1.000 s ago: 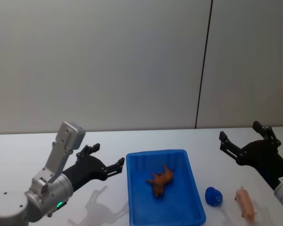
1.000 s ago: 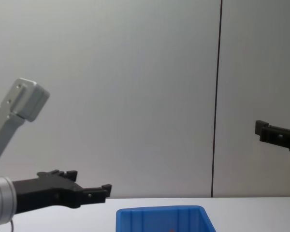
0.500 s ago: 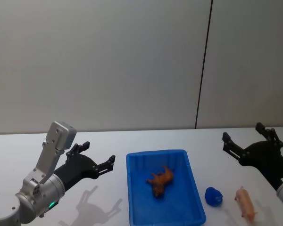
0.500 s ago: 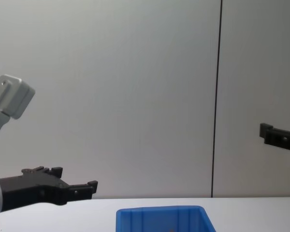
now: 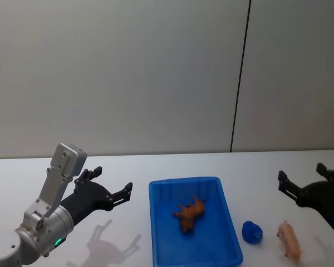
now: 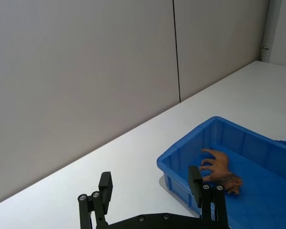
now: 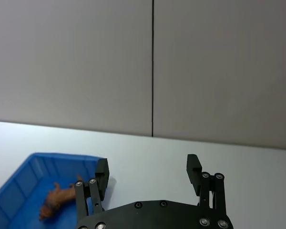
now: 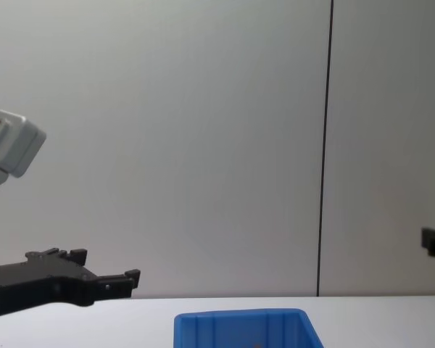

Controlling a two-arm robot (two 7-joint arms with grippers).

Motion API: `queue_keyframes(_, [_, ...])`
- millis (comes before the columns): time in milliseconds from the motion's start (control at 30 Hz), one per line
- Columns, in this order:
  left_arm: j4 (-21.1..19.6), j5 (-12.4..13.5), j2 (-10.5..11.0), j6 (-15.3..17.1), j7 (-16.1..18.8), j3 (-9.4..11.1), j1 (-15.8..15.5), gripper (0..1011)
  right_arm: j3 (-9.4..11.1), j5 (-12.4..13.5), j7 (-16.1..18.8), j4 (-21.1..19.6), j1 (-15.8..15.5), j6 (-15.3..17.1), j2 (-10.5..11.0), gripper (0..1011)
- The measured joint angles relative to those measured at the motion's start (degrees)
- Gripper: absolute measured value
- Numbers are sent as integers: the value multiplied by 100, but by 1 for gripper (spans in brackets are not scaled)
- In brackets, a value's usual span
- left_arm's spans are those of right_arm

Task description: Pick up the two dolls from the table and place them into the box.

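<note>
1. The blue box [image 5: 183, 182] sits on the white table [image 5: 22, 178] – inside, near its middle, the reddish-brown doll [image 5: 189, 213] lies tipped over on the floor.
2. Right of the box, the pink doll [image 5: 289, 240] lies on the table, with a small blue object [image 5: 252, 231] between it and the box wall.
3. The left gripper [image 5: 112, 179] hovers above the table left of the box, its fingers spread apart and holding nothing.
4. The right gripper [image 5: 304, 177] hangs just behind the pink doll – fingers apart, holding nothing.
</note>
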Motion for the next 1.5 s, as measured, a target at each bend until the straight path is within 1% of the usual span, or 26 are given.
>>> queue_keyframes(67, [-3,0,2,0,5,-1,3,1001,14,25,-17,28,-1,71,9,1001])
queue_keyframes(133, [-7,0,5,0,10,-3,5,1001,43,74,-49,96,0,251,26,1001])
queue_keyframes(267, [-11,-1,9,0,17,-5,9,1001,61,105,-73,170,10,430,38,1001])
queue_keyframes(300, [-12,-1,9,0,17,-5,9,1001,67,117,-83,210,17,535,40,1001])
queue_keyframes(433, [-14,-1,11,0,24,-8,11,1001,76,127,-97,324,48,789,42,1001])
queue_keyframes(467, [-14,-1,12,0,25,-8,11,1001,77,127,-97,344,53,817,41,1001])
queue_keyframes(500, [-15,-1,12,0,25,-9,12,1001,77,127,-97,402,72,930,38,1001])
queue_keyframes(533, [-15,-1,12,0,26,-9,12,1001,77,127,-97,402,72,930,38,1001])
queue_keyframes(600, [-16,-1,14,0,28,-11,13,1001,74,110,-96,477,98,1080,30,1001])
queue_keyframes(767, [-19,-1,17,0,32,-11,16,1001,38,10,-33,707,198,1400,-13,1001])
queue_keyframes(800, [-20,-1,17,0,32,-12,16,1001,38,10,-33,707,198,1400,-13,1001])
queue_keyframes(833, [-20,-1,17,0,33,-12,17,1001,26,-22,-11,761,225,1474,-25,1001])
queue_keyframes(1133, [-23,0,18,0,35,-12,19,1001,-54,-208,173,1117,421,1771,-120,1001])
queue_keyframes(1500, [-23,0,18,0,36,-11,18,1001,-135,-355,235,1488,633,2046,-257,1001])
